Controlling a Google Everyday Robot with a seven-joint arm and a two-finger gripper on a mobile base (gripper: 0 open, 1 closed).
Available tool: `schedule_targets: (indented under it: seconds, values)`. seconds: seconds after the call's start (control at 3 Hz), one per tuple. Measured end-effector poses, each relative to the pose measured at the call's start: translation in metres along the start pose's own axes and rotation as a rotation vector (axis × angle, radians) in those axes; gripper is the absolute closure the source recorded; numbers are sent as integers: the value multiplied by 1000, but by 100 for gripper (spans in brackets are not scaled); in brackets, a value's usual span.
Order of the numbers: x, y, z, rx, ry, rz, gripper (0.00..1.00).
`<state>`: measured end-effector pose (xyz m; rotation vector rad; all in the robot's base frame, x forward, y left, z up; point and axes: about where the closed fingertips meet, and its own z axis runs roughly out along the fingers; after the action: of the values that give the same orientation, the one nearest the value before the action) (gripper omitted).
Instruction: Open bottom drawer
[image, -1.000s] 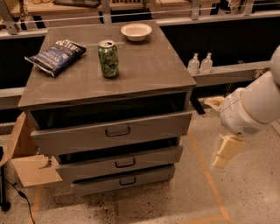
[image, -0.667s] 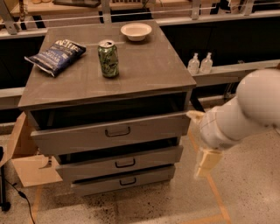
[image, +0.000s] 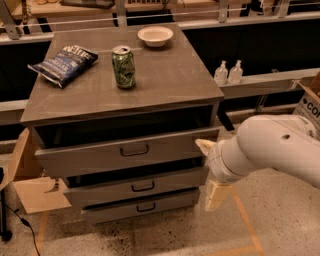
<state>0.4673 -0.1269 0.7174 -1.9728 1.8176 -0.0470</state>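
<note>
Over the last second the white arm (image: 270, 147) had swung in from the right edge of the view towards the drawers, bringing the gripper (image: 210, 170) up against their right ends; nothing else had shifted.

The bottom drawer (image: 115, 212) sat lowest in the grey bench (image: 165, 75), just above the speckled floor. Its narrow front lay further back than the two above it, under a dark strip of shadow. Its small dark handle (image: 146, 206) was untouched, with the gripper off to its right and higher up. Whether that drawer was fully closed could not be told. The middle drawer (image: 110, 191) stood a little further out, and the top drawer (image: 90, 159) was pulled out the most, with a dark opening above it.

The gripper was spread wide and held nothing. One cream finger (image: 204, 145) pointed left at the right end of the top drawer's front. The other (image: 217, 195) hung down beside the right end of the bottom drawer.

On the bench top stood a green can (image: 123, 67), upright near the middle. A dark chip bag (image: 63, 64) lay to its left, and a pale bowl (image: 155, 35) sat near the back edge. Two small clear bottles (image: 228, 72) stood on a ledge to the right of the bench. An open cardboard box (image: 30, 185) rested on the floor at the bench's left side.
</note>
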Motion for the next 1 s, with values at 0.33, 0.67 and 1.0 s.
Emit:
schedule_targets:
  seconds: [0.33,0.67,1.0]
  values:
    - [0,1,0,-6,1,0,0]
    - [0,20,15,-10,-16,26,0]
    - [-4,49,59,-21,-73,20,0]
